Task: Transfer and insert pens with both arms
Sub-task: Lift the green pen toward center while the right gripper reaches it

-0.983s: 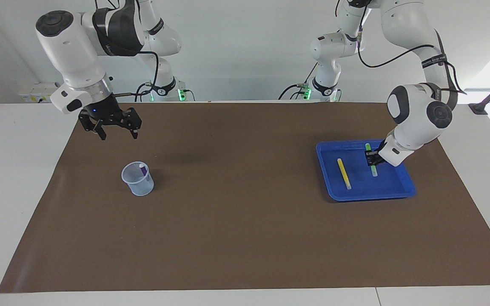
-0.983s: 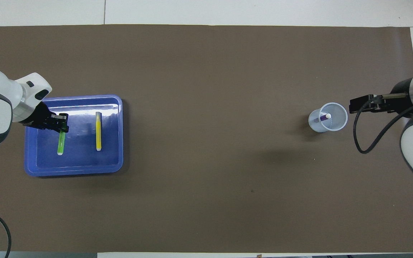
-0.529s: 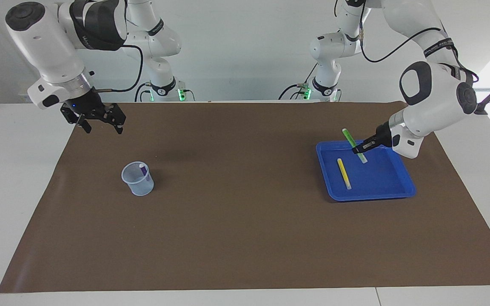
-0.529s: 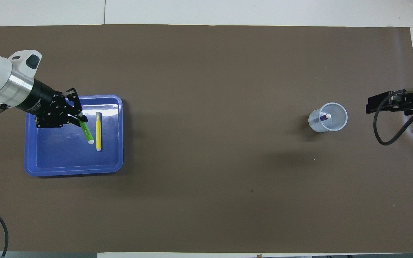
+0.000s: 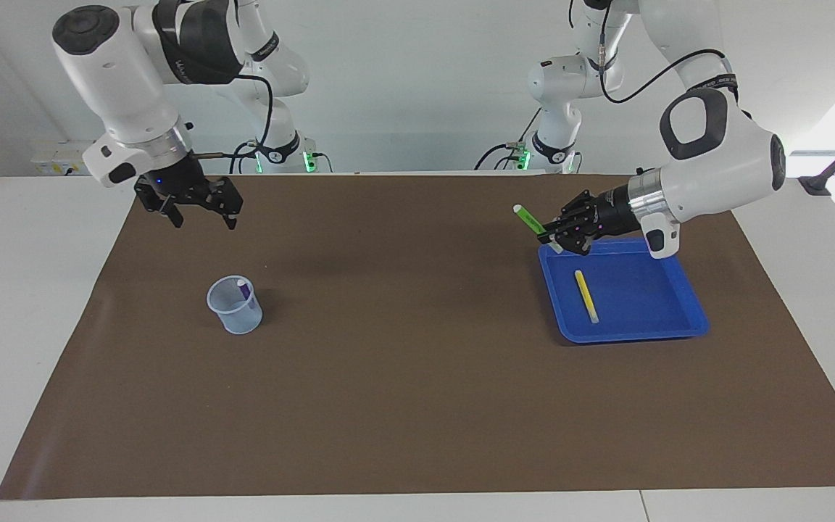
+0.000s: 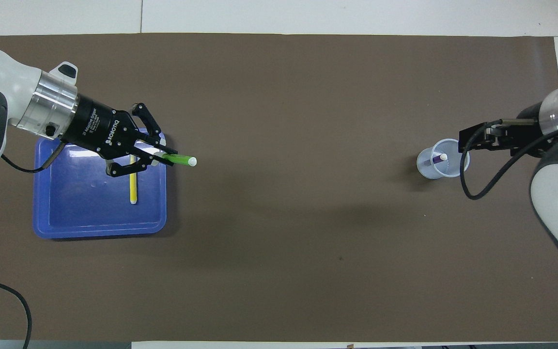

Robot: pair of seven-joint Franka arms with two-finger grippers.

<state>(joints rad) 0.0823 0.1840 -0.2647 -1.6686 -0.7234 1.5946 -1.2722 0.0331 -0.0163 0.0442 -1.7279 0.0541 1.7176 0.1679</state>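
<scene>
Over the tray's [image 5: 686,319] edge toward the right arm's end, the left gripper [image 5: 549,233] pinches the green pen [image 5: 529,217], lifted clear of the tray. From across the table the pen tilts, its pale end up and pointing toward the table's middle; from above it looks almost level, jutting past the tray rim over the mat [image 6: 279,242]. Slim and bright green, it has a whitish tip. A yellow pen [image 5: 586,296] lies flat in the tray. From above, the right gripper [image 5: 201,219] seems to touch the cup [image 5: 235,306]; the facing view shows it raised over bare mat, fingers spread, holding nothing. A purple pen [image 6: 438,158] leans inside the cup
</scene>
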